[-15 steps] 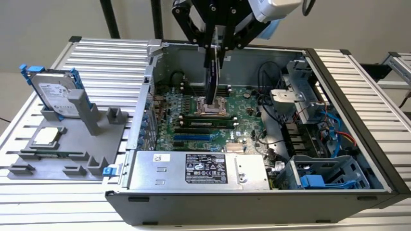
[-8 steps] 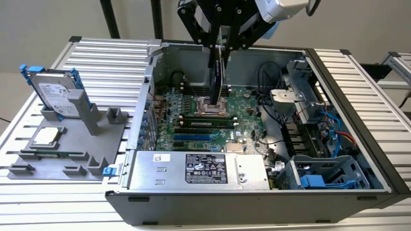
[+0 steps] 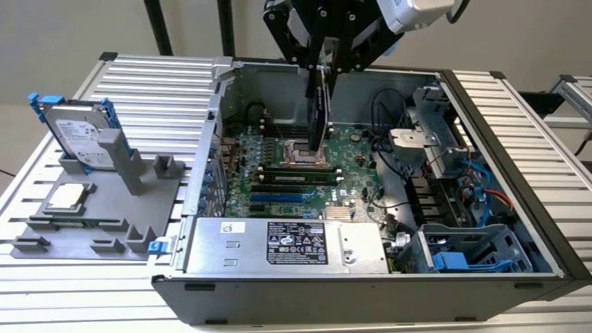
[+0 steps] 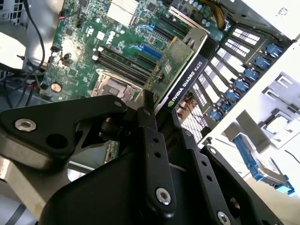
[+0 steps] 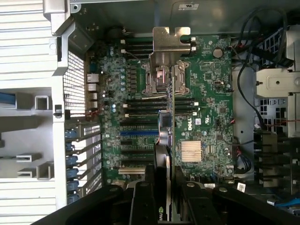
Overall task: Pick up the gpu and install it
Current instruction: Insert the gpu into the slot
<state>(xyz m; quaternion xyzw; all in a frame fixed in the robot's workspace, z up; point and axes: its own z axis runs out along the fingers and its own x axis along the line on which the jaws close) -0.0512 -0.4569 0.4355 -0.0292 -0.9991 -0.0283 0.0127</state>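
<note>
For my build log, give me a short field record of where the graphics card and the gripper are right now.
held item: thin green-and-black gpu card, hanging edge-down
gripper: black gripper, shut on the gpu card
location: above green motherboard inside open black computer case, not in a slot
off to side: silver hard drive in blue frame on grey holder, exterior view's left

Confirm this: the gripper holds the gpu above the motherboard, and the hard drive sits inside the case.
Not right. The gripper does hold the gpu above the motherboard, but the exterior view shows the hard drive standing on the gray fixture outside the case, at that view's left.
</note>
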